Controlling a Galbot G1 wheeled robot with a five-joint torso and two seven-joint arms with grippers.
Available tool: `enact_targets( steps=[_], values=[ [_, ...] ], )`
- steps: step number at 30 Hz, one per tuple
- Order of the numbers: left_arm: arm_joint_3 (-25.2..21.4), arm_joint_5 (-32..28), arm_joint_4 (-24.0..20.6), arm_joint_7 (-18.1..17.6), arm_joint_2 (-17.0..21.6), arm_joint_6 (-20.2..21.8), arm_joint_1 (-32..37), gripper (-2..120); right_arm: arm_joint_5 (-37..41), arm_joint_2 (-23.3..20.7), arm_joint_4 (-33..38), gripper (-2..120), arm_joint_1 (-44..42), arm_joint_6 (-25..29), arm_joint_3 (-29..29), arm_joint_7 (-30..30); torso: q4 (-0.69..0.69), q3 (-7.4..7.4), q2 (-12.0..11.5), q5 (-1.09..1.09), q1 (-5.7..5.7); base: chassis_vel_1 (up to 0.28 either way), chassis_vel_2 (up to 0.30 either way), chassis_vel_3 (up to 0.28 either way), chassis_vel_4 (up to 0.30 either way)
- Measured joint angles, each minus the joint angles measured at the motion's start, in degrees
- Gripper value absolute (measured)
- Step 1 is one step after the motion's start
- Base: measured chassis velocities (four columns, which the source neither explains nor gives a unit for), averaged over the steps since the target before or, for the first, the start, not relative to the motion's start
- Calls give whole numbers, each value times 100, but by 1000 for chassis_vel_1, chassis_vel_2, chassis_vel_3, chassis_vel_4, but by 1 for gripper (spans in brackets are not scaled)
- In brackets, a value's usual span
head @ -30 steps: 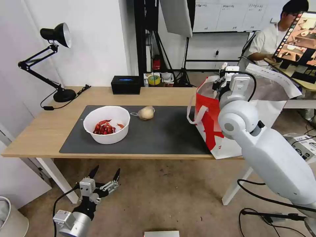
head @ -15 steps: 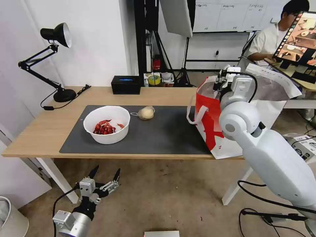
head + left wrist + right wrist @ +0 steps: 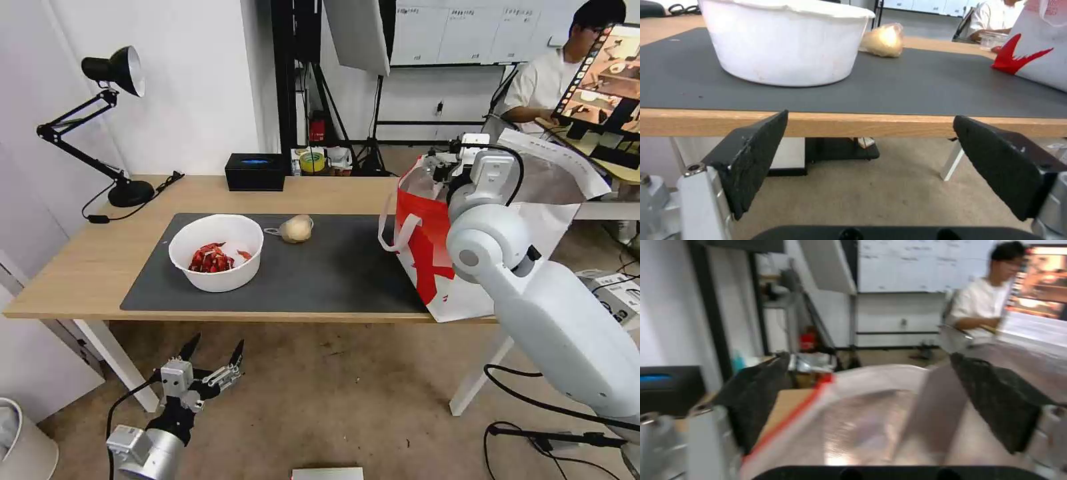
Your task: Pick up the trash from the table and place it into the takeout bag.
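A white round bowl (image 3: 216,252) with red scraps sits on the left part of the dark grey mat (image 3: 333,273) on the light-wood table (image 3: 87,267). Behind and to its right lies a beige wrapped lump (image 3: 296,229). The red-and-white takeout bag (image 3: 423,247) stands open at the mat's right end. My right gripper (image 3: 441,162) hovers over the bag's mouth, open and holding nothing, with the foil lining (image 3: 871,426) just below it. My left gripper (image 3: 217,343) hangs open below the table's front edge, facing the bowl (image 3: 782,43) and the lump (image 3: 884,40).
A black tissue box (image 3: 255,171) stands at the table's back edge, and a black desk lamp (image 3: 113,120) occupies the back left corner. Tripods and clutter stand behind the table. Cables (image 3: 533,427) run over the floor at the right.
My right arm has drifted slightly to the right over the bag's opening. The left arm, the bowl and the lump have stayed still.
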Motion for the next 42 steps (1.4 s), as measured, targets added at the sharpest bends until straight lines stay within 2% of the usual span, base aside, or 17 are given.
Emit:
enact_targets(
  steps=[3,8,9,13,18,25,29,38,42],
  values=[
    [-6,-4,-1,0,-2,0,3,100,-18,41,115,100,36,270,-143,-520,1,0,0,0,0,0,0,0,0],
    [-17,-5,-1,0,-7,1,11,100,-46,62,233,100,44,394,-275,-1026,1,0,0,-1,0,0,0,0,0],
    [-22,-6,-1,-1,-8,1,12,100,-72,64,302,100,23,436,-357,-1340,1,0,0,-1,0,0,0,0,0],
    [-36,-14,18,-2,-10,1,10,100,-299,78,457,100,-140,546,-628,-1860,0,-1,0,-1,0,0,0,0,0],
    [-40,-21,56,-5,-14,0,3,100,-553,120,516,100,-408,604,-837,-2018,1,0,0,-1,0,0,0,0,0],
    [-39,-32,99,-9,-18,0,-32,100,-1057,107,521,100,-1214,1227,-944,-2221,1,0,0,0,0,0,0,0,0],
    [-25,-34,144,-10,-23,-10,-44,100,-1488,112,743,100,-2307,1572,-697,-2313,-1,0,0,1,-1,0,0,0,0],
    [6,-36,199,-5,-35,-44,-114,100,-2103,105,1146,100,-3619,2177,-153,-2446,0,0,1,0,-1,0,0,0,0],
    [14,-31,201,-1,-55,-57,-121,100,-2205,92,1179,100,-3935,2327,41,-2485,1,-1,0,0,-1,0,0,0,0]
  ],
)
